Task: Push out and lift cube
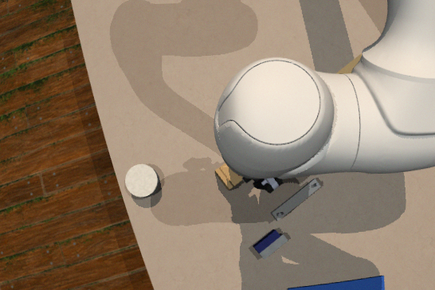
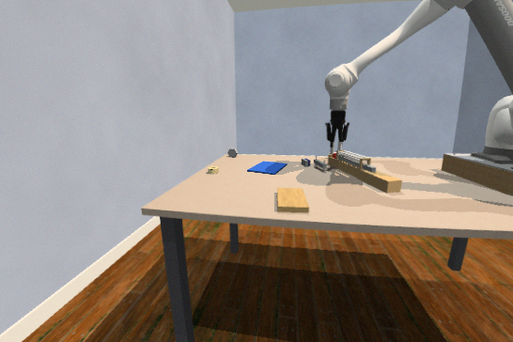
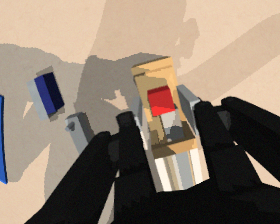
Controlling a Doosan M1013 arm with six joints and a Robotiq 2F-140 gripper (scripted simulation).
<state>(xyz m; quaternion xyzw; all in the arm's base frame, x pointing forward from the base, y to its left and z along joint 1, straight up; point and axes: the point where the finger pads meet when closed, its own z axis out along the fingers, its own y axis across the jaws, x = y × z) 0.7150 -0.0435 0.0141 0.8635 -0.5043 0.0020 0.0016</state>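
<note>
A small red cube [image 3: 161,102] [image 2: 334,156] sits on the short wooden ledge at the end of the long wooden channel [image 3: 173,163] [image 2: 376,179] [image 1: 229,176]. In the top view the arm covers the cube and most of the channel. My gripper [image 3: 161,103] [image 2: 336,147] [image 1: 266,183] points straight down just above this end of the channel. Its black fingers are partly apart, one on each side of the channel's walls, a little behind the cube. The channel is between them.
A white cylinder [image 1: 142,180] stands beyond the ledge end near the table edge. A grey bar [image 1: 296,199], a blue-and-grey block [image 1: 271,243] [image 3: 50,92] and a flat blue sheet [image 1: 342,284] [image 2: 267,167] lie beside the channel. A wooden board [image 2: 291,199] lies near the front edge.
</note>
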